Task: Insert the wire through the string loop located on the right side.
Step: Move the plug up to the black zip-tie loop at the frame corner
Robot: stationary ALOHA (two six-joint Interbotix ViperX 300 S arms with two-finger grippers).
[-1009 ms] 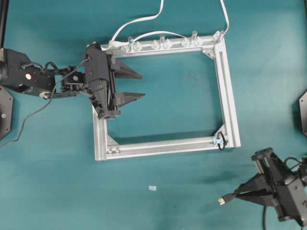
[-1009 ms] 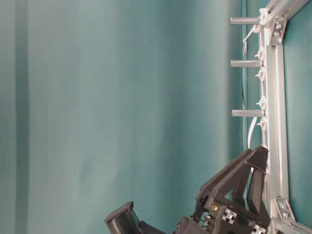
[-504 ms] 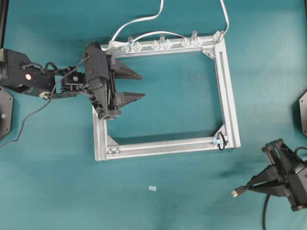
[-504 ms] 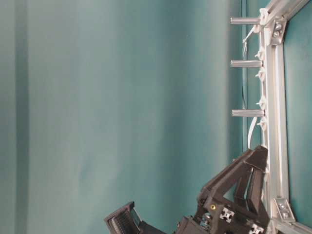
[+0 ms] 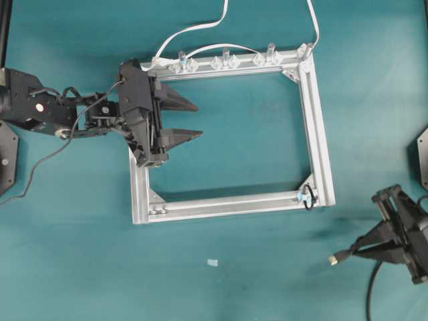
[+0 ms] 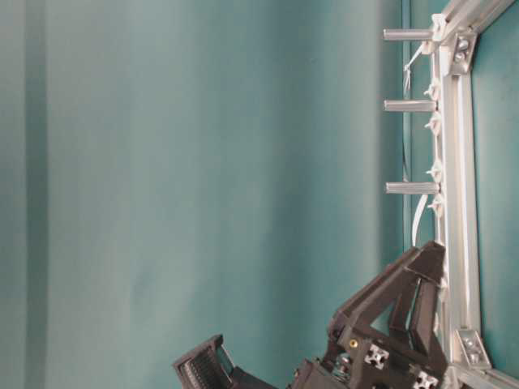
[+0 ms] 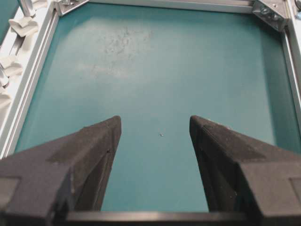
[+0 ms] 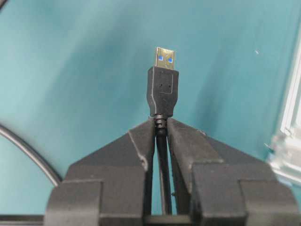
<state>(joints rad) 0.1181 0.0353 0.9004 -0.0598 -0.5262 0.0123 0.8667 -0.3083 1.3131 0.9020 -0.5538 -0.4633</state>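
Observation:
My right gripper (image 5: 355, 253) (image 8: 161, 123) is shut on the wire (image 8: 162, 89) just behind its black plug, whose metal tip points left in the overhead view. The plug (image 5: 336, 257) hovers at the lower right, below and right of the string loop (image 5: 308, 196), a small dark ring at the frame's bottom right corner. The wire's black cable (image 5: 370, 294) trails down toward the bottom edge. My left gripper (image 5: 198, 120) (image 7: 155, 127) is open with nothing between its fingers, over the frame's left bar and pointing into the frame.
A square aluminium frame (image 5: 321, 140) lies flat on the teal table. Clear clips (image 5: 225, 62) and short posts line its top bar, and a white cable (image 5: 200, 28) runs from them off the top. A small pale scrap (image 5: 212, 263) lies below the frame.
My right gripper has carried the wire's plug to the right and slightly upward. The left gripper has stayed in place.

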